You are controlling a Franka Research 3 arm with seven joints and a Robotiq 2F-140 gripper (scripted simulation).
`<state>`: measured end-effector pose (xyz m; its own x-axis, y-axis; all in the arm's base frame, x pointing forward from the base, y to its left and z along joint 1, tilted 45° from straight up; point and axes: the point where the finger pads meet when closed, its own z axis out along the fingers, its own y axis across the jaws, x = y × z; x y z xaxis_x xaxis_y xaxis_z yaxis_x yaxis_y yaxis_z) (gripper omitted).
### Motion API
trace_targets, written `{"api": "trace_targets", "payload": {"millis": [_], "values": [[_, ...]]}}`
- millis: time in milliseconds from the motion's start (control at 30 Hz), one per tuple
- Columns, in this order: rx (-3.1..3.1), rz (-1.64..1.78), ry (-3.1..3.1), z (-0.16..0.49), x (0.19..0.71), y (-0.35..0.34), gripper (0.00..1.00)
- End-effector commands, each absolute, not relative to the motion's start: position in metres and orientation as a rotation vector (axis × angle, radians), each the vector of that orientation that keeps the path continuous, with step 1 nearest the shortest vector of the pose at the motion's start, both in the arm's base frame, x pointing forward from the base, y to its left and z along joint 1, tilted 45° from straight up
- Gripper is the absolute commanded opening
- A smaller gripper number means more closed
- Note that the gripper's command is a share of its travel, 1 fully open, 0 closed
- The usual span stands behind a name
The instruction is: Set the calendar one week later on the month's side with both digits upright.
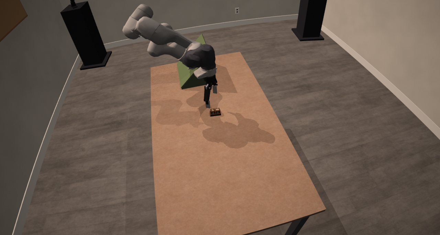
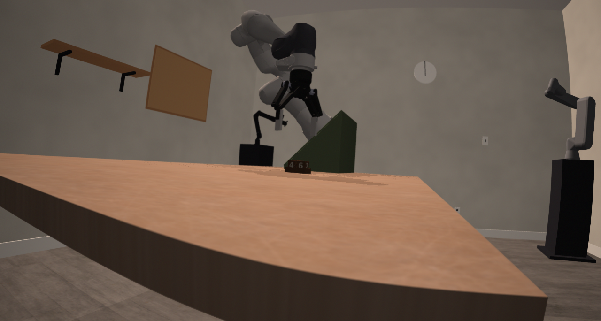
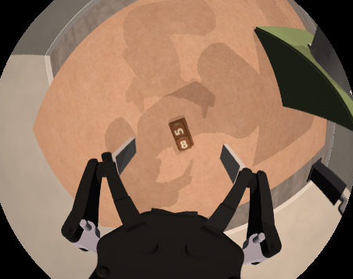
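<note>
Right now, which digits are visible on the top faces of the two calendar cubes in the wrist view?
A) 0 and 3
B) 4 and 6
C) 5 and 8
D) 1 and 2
C: seen from above, the cubes in the tray show 5 and 8, below the open, empty gripper.
</note>
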<state>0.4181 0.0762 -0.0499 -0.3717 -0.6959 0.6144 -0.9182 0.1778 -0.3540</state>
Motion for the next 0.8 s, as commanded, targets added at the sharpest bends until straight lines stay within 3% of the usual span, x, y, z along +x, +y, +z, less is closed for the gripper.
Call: {"api": "trace_targets", "payload": {"millis": [0,567,600,767], "values": [[1.674,0.938,-1.980,-0.0495,0.4200,0.0746,1.00],[1.873,0.843,-1.716,-0.0534,0.4206,0.0718,1.00],[1.873,0.843,-1.716,-0.0534,0.4206,0.0718,0.28],[1.873,0.843,-1.716,-0.0534,0.4206,0.0718,0.28]]}}
